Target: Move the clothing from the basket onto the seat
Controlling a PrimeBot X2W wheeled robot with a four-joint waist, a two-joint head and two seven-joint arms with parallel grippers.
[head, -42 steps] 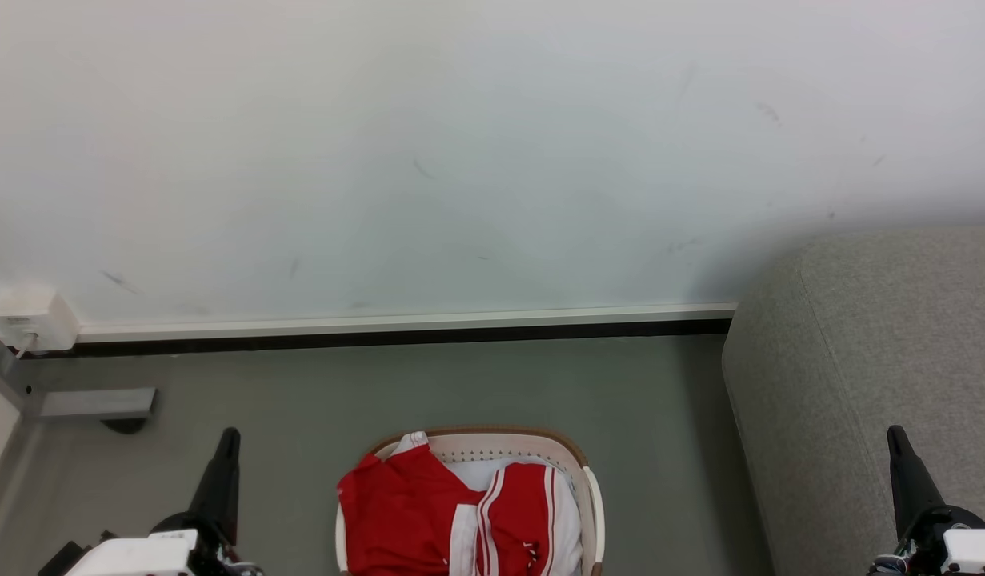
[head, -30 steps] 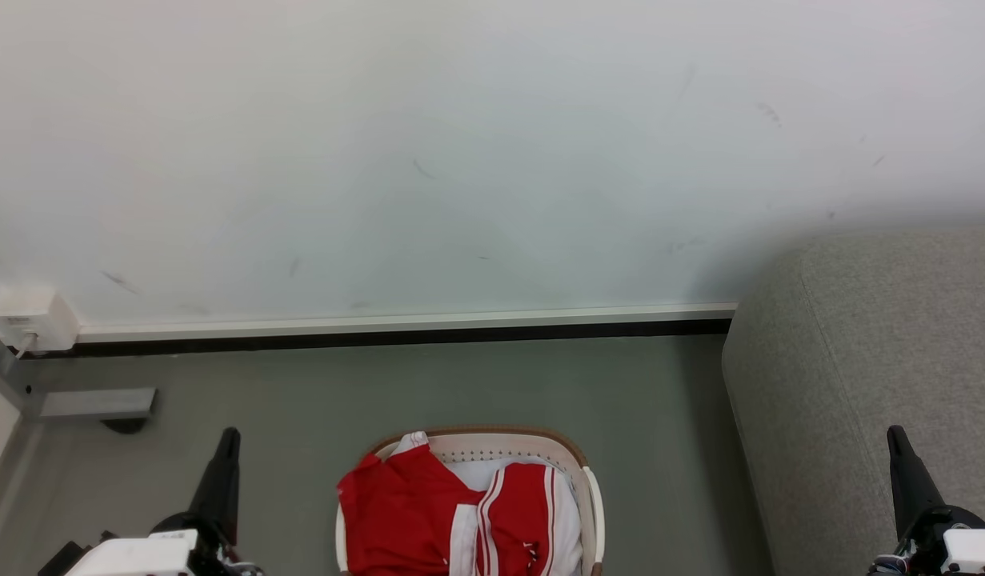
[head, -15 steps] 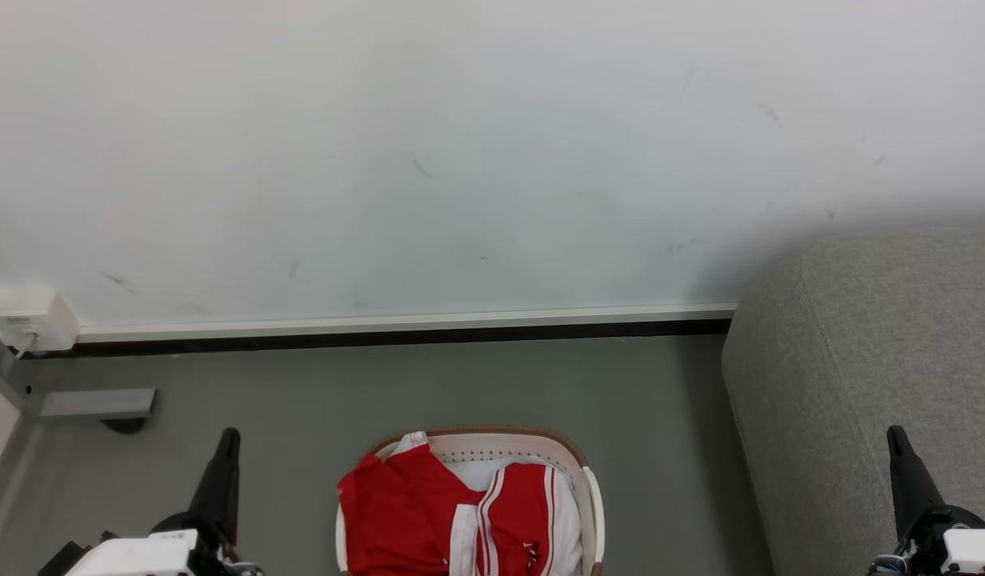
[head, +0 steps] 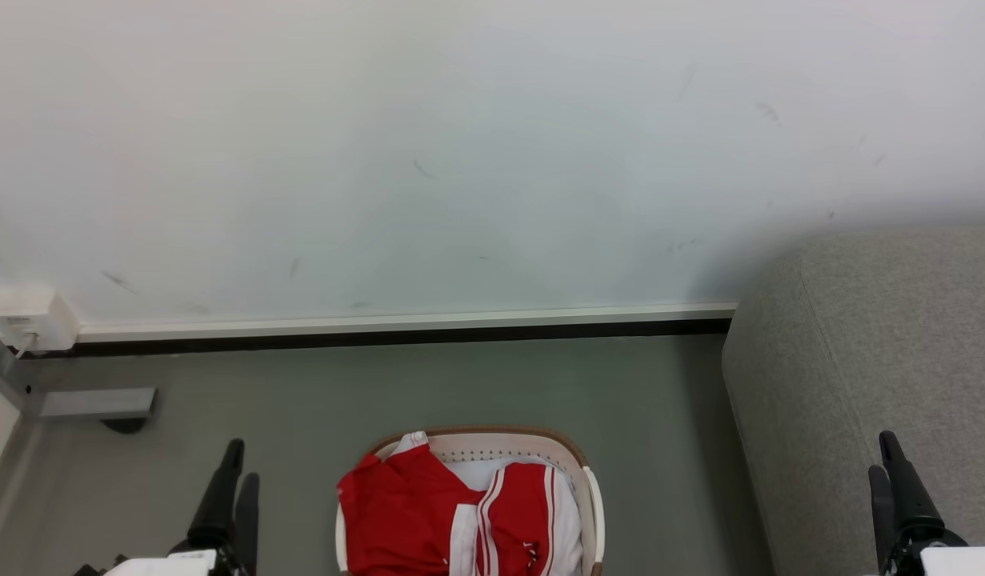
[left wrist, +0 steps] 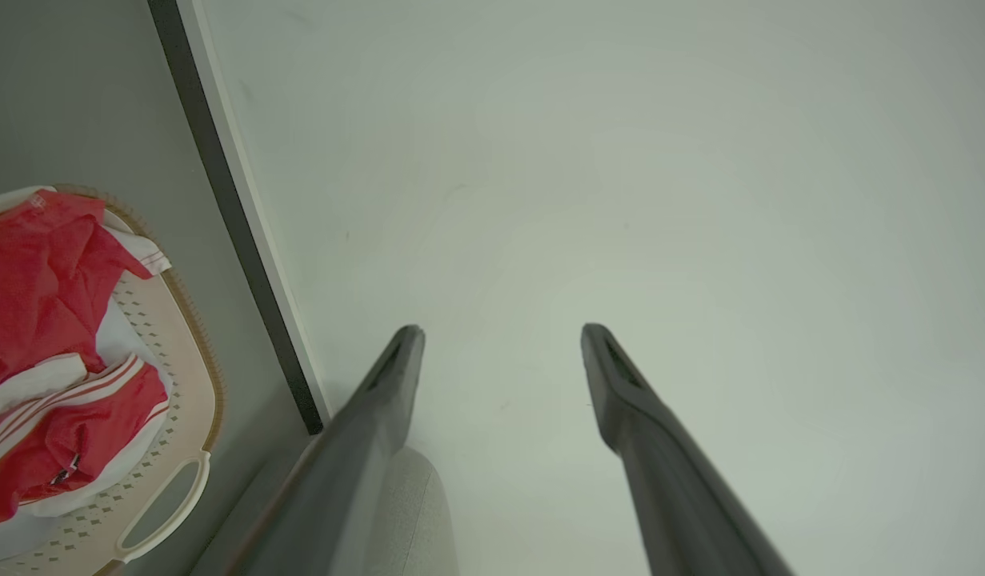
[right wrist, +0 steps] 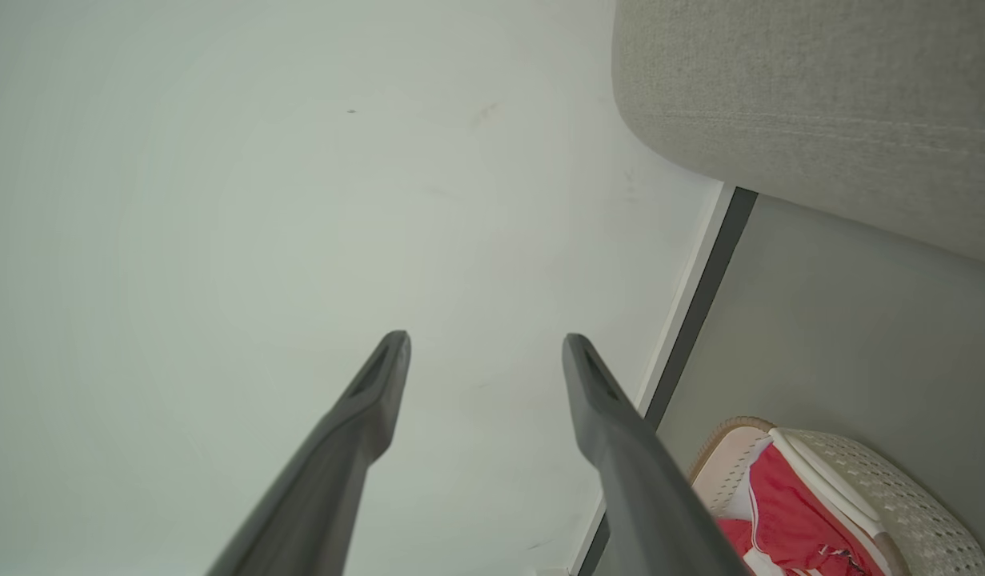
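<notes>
The clothing, bright red with white stripes and trim, lies heaped in the basket. One piece is draped over the basket's left rim, and a striped piece lies to its right on the white liner. The basket stands on the grey-green floor, short of the dark skirting board that runs along the foot of the pale wall beyond it. The seat, a grey woven sofa with a rounded corner, stands to the right of the basket, with a strip of bare floor between the two. The left gripper hovers to the left of the basket, above the floor, with its two dark fingers parted and nothing between them; the left wrist view shows the gap between them against the wall. The right gripper hangs to the right of the basket, in front of the seat's side, its fingers likewise spread and empty. A small white box sits on the wall far to the left of the basket, just above the skirting board.
</notes>
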